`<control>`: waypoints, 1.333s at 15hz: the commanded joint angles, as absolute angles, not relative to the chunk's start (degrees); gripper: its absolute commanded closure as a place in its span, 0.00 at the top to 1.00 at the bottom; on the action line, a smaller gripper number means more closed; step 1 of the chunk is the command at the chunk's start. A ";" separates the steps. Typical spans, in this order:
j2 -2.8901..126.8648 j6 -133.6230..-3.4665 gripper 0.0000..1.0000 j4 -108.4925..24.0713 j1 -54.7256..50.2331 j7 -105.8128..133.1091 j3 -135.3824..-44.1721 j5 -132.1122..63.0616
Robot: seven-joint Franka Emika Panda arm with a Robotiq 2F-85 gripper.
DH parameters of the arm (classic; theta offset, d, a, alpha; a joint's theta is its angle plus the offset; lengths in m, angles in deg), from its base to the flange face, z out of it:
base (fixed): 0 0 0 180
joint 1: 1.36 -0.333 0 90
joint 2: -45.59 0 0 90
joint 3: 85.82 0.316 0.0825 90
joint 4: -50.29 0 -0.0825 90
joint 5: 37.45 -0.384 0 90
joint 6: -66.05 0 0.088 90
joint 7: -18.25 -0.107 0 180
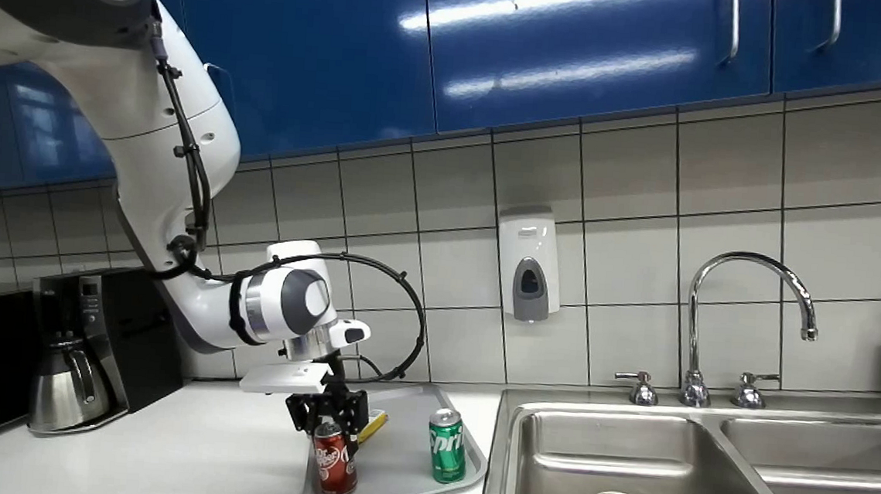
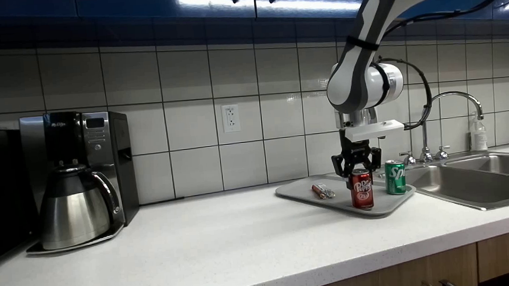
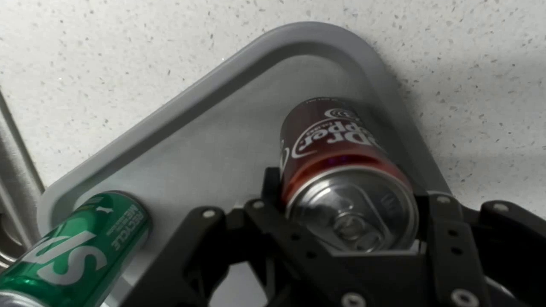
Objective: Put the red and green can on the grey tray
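The dark red can (image 1: 334, 468) stands upright near a corner of the grey tray (image 1: 394, 461), and its base appears to rest on it. My gripper (image 2: 360, 172) points down over this red can (image 2: 362, 192). In the wrist view the fingers (image 3: 347, 192) sit close against both sides of the red can (image 3: 337, 136), just below its silvery lid. The green can (image 1: 447, 447) stands upright on the tray, apart from the gripper; it also shows in the wrist view (image 3: 76, 251), partly cut off. The far part of the tray is out of the wrist view.
A small wrapped oblong item (image 2: 323, 191) lies on the tray; its yellow side (image 1: 374, 425) shows in an exterior view. A steel double sink (image 1: 610, 476) with a faucet (image 1: 695, 319) adjoins the tray's side. A coffee maker (image 2: 80, 180) stands farther along the white counter (image 2: 207, 238).
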State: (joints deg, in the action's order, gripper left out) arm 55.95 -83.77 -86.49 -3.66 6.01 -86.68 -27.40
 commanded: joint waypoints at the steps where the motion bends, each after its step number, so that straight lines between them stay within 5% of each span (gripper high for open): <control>1: 56.79 -83.22 0.88 -84.54 -3.10 9.10 -86.68 -29.50; 4: 56.61 -83.36 1.00 -84.45 -3.11 9.79 -86.72 -30.20; 20: 43.93 -82.76 1.00 -91.47 -2.79 16.43 -86.53 -33.09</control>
